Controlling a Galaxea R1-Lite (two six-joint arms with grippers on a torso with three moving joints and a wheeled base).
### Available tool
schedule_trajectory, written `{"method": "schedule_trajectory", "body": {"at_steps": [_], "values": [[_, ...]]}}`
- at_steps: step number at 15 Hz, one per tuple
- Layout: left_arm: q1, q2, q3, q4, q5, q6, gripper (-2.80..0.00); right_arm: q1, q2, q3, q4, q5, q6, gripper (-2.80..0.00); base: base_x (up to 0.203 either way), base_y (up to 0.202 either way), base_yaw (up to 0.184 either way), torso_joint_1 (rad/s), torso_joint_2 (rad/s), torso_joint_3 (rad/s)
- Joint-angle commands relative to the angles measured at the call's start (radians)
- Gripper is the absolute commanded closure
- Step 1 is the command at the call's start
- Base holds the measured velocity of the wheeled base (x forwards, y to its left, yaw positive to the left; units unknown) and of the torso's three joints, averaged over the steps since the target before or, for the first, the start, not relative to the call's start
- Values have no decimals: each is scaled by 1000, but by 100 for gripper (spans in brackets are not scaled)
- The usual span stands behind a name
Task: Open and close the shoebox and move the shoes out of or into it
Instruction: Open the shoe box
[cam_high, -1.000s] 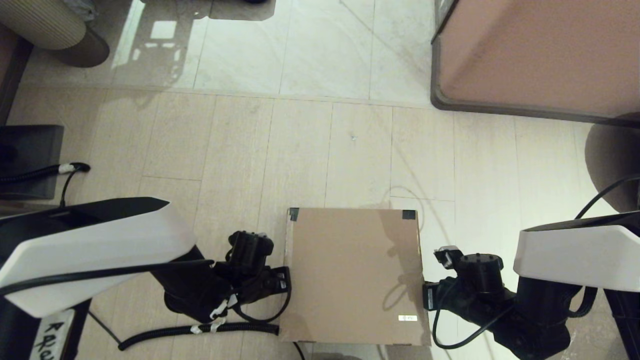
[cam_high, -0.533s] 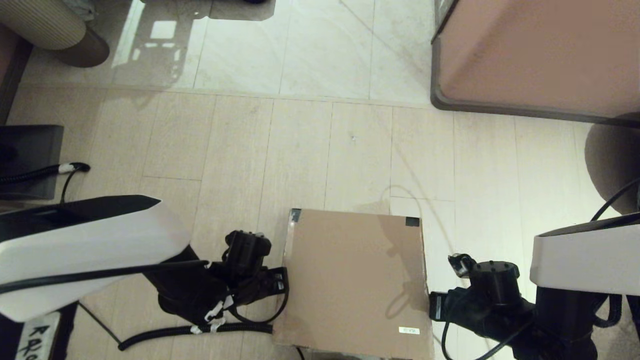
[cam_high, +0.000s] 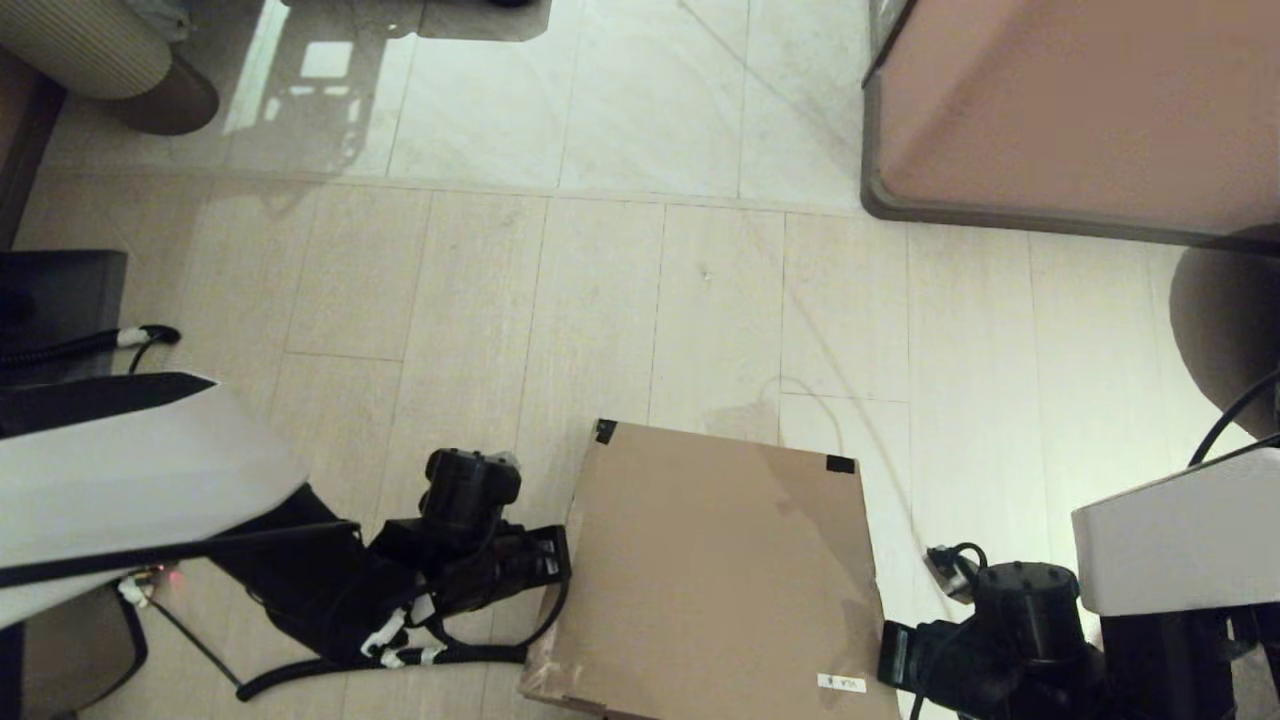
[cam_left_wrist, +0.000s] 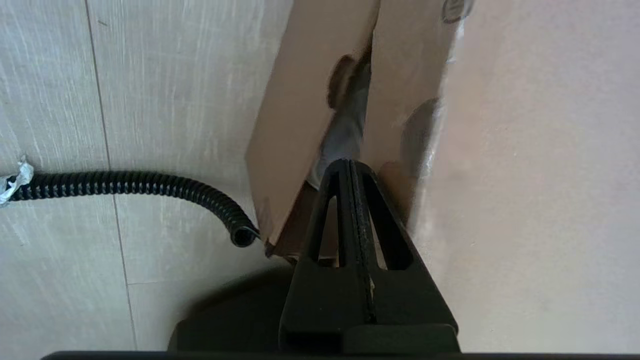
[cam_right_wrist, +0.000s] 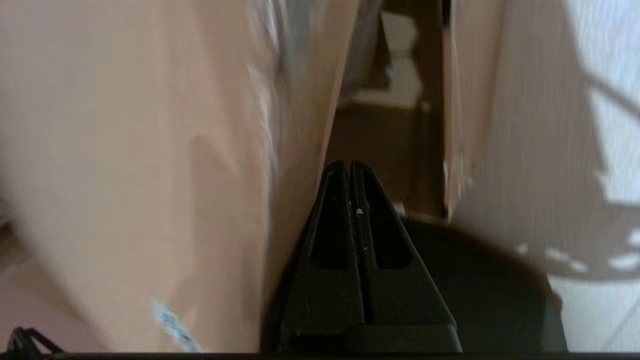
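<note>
With our left gripper (cam_left_wrist: 350, 167) pressed shut under the left lip of the lid (cam_high: 715, 570) and our right gripper (cam_right_wrist: 348, 170) pinched together the same way under the right lip, we hold the shoebox (cam_left_wrist: 295, 130) partly open. The lid tilts, its two taped corners pointing away from us and the white sticker (cam_high: 841, 683) nearest us. The box sits on pale floor tiles (cam_high: 480, 320), well apart from a pinkish-brown block (cam_high: 1080, 110).

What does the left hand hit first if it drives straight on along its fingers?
Probably the gap under the raised lid of the shoebox: the left hand, shut, points into it, with something pale grey inside. Depth unclear.
</note>
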Motion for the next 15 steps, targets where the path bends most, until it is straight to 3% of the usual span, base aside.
{"method": "schedule_trajectory", "body": {"at_steps": [1, 9, 15], "values": [[6, -53, 6, -3, 6, -4, 0, -6, 9, 19, -6, -3, 5, 0, 0, 0, 0, 0, 0, 0], [143, -173, 73, -3, 6, -2, 0, -19, -56, 19, -6, 3, 20, 0, 0, 0, 0, 0, 0, 0], [213, -298, 197, -4, 5, -2, 0, -19, -176, 4, -6, 100, 140, 0, 0, 0, 0, 0, 0, 0]]}}
